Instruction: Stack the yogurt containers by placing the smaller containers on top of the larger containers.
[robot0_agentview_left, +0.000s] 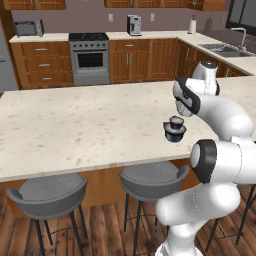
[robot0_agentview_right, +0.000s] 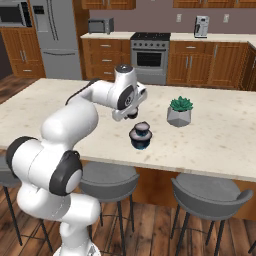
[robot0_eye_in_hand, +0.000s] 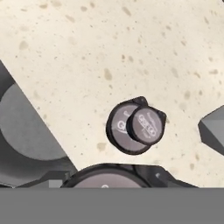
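Right base view: the gripper (robot0_agentview_right: 131, 115) is hanging over the island counter (robot0_agentview_right: 220, 140), just up and left of a two-cup stack. The widest yogurt cup (robot0_agentview_right: 140, 142), dark with a bluish lower edge, is standing upright on the counter near its front edge. A smaller yogurt cup (robot0_agentview_right: 142, 128) is sitting on top of it.

Hand view is showing the same stack from above. The smaller cup's pale lid (robot0_eye_in_hand: 145, 125) is lying off-centre towards one side of the wider lid (robot0_eye_in_hand: 118, 129) and overlapping its rim. A third yogurt cup (robot0_eye_in_hand: 107, 177), dark-rimmed and pale-topped, is pressing close against the lower edge of this view. The jaws are standing partly apart and appear to be clamping it. Its contact points are hidden.

A potted plant (robot0_agentview_right: 179, 111) in a grey faceted pot is standing to the right of the stack, near but apart. Nothing is lying between the gripper and the stack.

Left base view: the gripper is in plain view, and the stack (robot0_agentview_left: 175, 129) is showing just beneath the wrist. Two grey stools (robot0_agentview_left: 50, 192) are standing under the counter's front edge. A range (robot0_agentview_left: 90, 57), microwave (robot0_agentview_left: 28, 27), coffee maker (robot0_agentview_left: 133, 25) and sink (robot0_agentview_left: 225, 49) are lining the far counters, well apart from the work.
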